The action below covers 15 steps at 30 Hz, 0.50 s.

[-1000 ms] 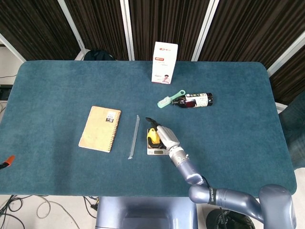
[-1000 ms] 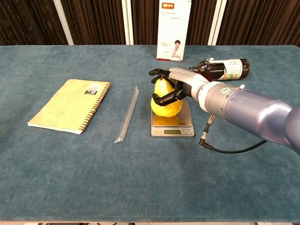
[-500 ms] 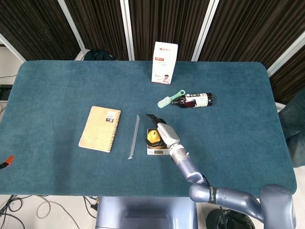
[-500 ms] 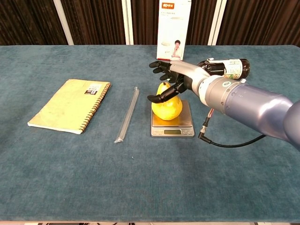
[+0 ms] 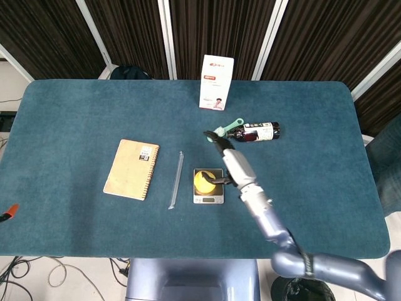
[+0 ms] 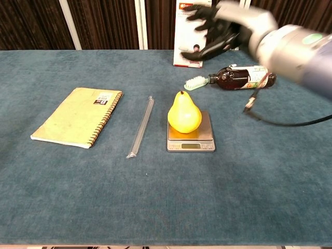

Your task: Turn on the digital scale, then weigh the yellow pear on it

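- Because weighing needs the fruit's whole weight on the platform and nothing else pressing on it, the yellow pear is standing upright, stem up, on the digital scale, with no hand touching it.
- The pear is sitting toward the left part of the platform, leaving the front strip with the display uncovered; the display is too small to read, so I cannot tell whether the scale is on.
- The right hand is hanging in the air with its fingers spread apart and is gripping nothing, which suits a reading being taken free of outside force.
- In the chest view that hand is showing high up, in front of the white box, well above and behind the pear; in the head view the right hand is lying beyond the scale, nearer the green brush and the dark bottle than the fruit.
- The left hand is not showing in either view.
- Lying off to the left on the desk, the clear tube and the spiral notebook are playing no part, both well apart from the scale.
- Judging from this layout, the placing looks done.
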Tool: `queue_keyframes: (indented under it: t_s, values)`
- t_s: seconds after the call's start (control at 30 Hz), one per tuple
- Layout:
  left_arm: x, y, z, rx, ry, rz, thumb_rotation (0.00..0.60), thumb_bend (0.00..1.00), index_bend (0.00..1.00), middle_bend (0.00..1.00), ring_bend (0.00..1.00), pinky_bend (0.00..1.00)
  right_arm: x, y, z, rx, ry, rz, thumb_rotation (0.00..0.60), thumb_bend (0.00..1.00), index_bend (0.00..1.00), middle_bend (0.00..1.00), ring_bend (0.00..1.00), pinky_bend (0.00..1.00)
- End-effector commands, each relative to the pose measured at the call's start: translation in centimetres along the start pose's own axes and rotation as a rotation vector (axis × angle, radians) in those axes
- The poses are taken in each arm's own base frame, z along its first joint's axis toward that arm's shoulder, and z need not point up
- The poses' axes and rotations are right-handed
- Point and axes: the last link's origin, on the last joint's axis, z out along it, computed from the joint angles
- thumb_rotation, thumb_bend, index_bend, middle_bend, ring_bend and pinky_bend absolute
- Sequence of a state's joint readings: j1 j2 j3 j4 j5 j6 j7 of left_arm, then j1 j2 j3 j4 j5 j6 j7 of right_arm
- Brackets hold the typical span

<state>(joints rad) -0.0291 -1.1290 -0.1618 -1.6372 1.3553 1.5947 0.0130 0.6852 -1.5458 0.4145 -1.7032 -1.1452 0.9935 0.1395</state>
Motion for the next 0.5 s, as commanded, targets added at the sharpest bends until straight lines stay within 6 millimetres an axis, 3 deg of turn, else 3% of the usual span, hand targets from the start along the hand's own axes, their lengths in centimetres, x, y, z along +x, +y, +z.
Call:
queue_keyframes:
  t_s: [0.03, 0.13, 0.3, 0.5]
  values:
    - [-0.1, 0.2, -0.1, -0.003, -0.003, -0.003, 0.600, 0.01, 0.11, 0.00, 0.00, 0.15, 5.0, -0.6, -5.6, 0.052, 0.086, -0.041, 0.600, 0.38, 0.00, 0.05, 0.07, 0.00]
    - [-0.2, 0.4, -0.3, -0.013, -0.006, -0.002, 0.600, 0.01, 0.11, 0.00, 0.00, 0.15, 6.6, 0.2, -8.9, 0.058, 0.096, -0.131, 0.600, 0.38, 0.00, 0.05, 0.07, 0.00]
    - [-0.4, 0.7, -0.4, -0.027, -0.020, -0.012, 0.600, 0.01, 0.11, 0.00, 0.00, 0.15, 8.9, 3.5, -15.6, 0.063, 0.202, -0.451, 0.600, 0.38, 0.00, 0.05, 0.06, 0.00]
    - [-0.1, 0.3, -0.4, -0.013, -0.001, -0.006, 0.600, 0.01, 0.11, 0.00, 0.00, 0.12, 9.1, 7.5, -21.1, -0.075, 0.245, -0.716, 0.600, 0.38, 0.00, 0.04, 0.06, 0.00]
